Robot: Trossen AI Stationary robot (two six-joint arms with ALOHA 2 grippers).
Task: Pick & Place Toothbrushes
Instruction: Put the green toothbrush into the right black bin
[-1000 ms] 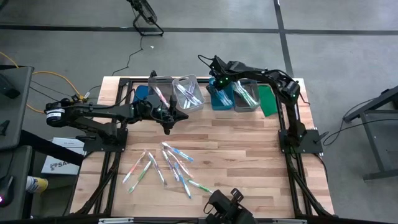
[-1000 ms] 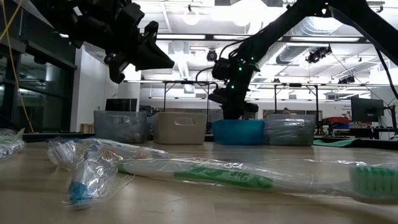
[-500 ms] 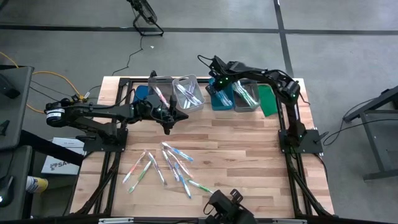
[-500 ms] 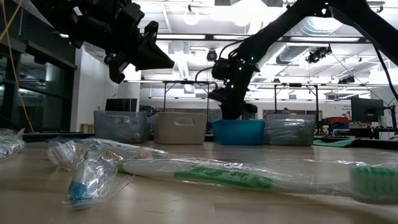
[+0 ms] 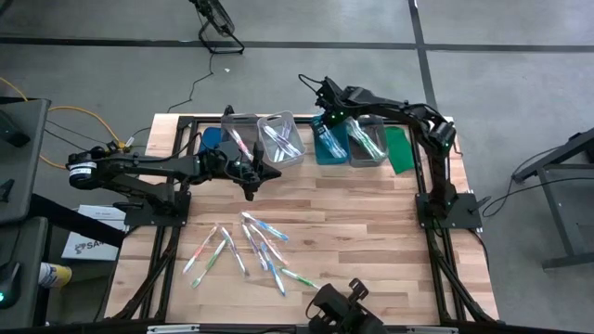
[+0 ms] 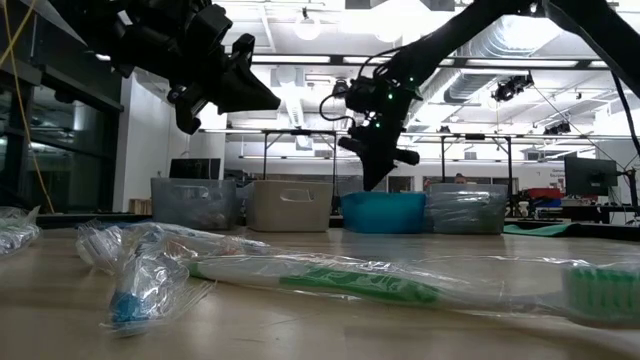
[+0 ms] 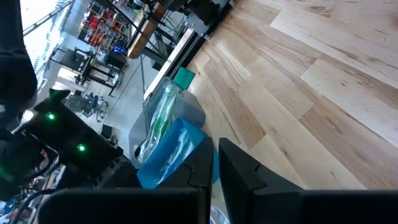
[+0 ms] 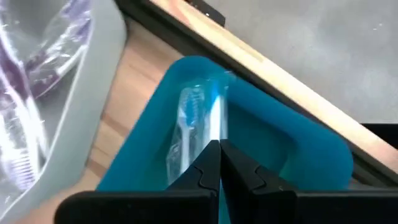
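Toothbrushes [image 5: 249, 248] in clear wrappers lie scattered on the near part of the pale wooden bench [image 5: 371, 223]; others fill the bins along its far edge. Above the teal bin [image 5: 327, 147] hangs the right hand [image 5: 325, 119], closed and empty. Mid-bench, the left hand [image 5: 275, 173] hovers, pinched shut on nothing. Grey floor surrounds the bench; a bright workshop with ceiling lights lies behind.

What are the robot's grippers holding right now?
Nothing. The right gripper is shut and empty above the blue bin, where a toothbrush lies. The left gripper is shut over bare table.
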